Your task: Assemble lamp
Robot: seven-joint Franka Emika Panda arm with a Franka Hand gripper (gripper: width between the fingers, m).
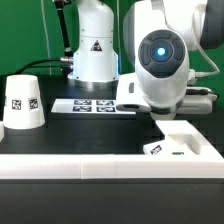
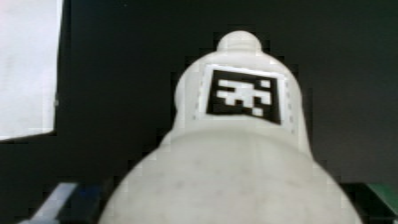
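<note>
Bulb [image 2: 222, 150]: held by gripper [image 2: 214, 205], jaws closed against its sides. Base [image 1: 188, 138]: lower right of the exterior view. Step likely bulb-fitting; next needs centring over it.

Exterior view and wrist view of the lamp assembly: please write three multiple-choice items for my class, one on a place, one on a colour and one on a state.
1. In the exterior view, where does the shade stand relative to the base?
A. Toward the view's left, apart from it
B. On top of it
C. Toward the view's right of it

2. What colour is the table?
A. White
B. Black
C. Green

3. In the wrist view, what sits between the fingers of the end effector?
A. Nothing
B. The shade
C. The bulb

Answers:
1 A: the shade is at the far left and the base at the lower right, with bare table between them.
2 B: the bare surface is black.
3 C: the tagged bulb fills the gap between the fingers.
</note>
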